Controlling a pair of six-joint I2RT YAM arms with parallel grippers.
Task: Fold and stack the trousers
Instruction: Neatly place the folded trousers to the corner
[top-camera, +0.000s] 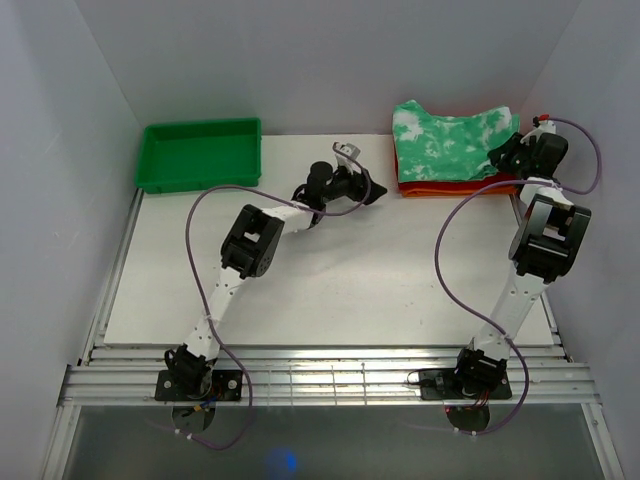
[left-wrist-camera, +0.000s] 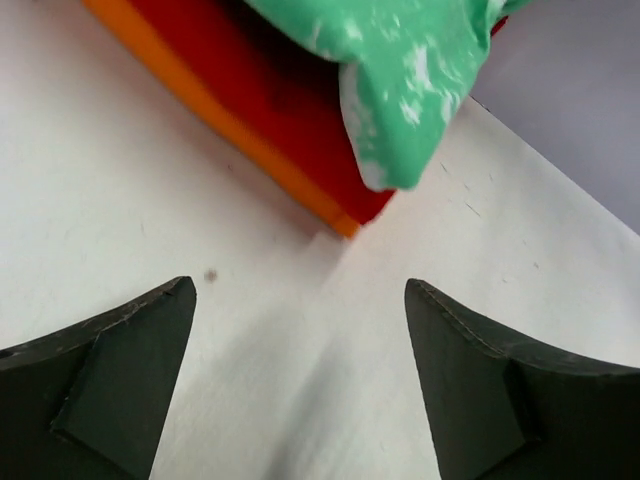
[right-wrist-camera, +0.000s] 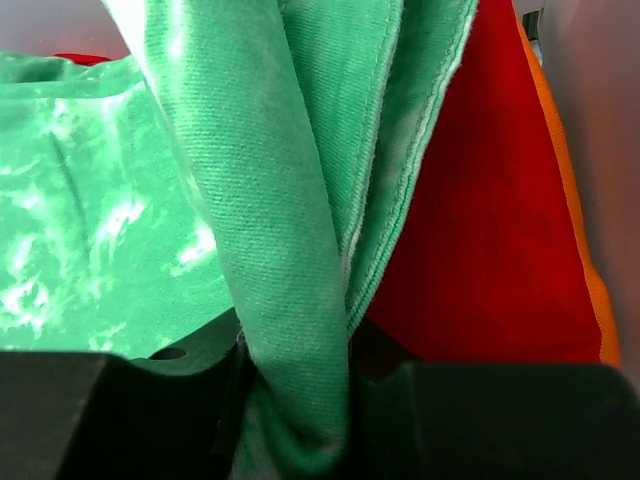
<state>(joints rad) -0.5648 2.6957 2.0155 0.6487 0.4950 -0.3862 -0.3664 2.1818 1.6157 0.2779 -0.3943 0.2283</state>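
Observation:
The mint green trousers with white blotches lie folded on top of a red garment and an orange one at the back right of the table. My right gripper is shut on a bunched fold of the trousers at their right edge. In the left wrist view a corner of the trousers droops over the red garment. My left gripper is open just left of the stack, with bare table between its fingers.
A green tray stands at the back left corner. The white table stretches between both arms. Grey walls close in on the left, right and back, with the right wall close behind my right gripper.

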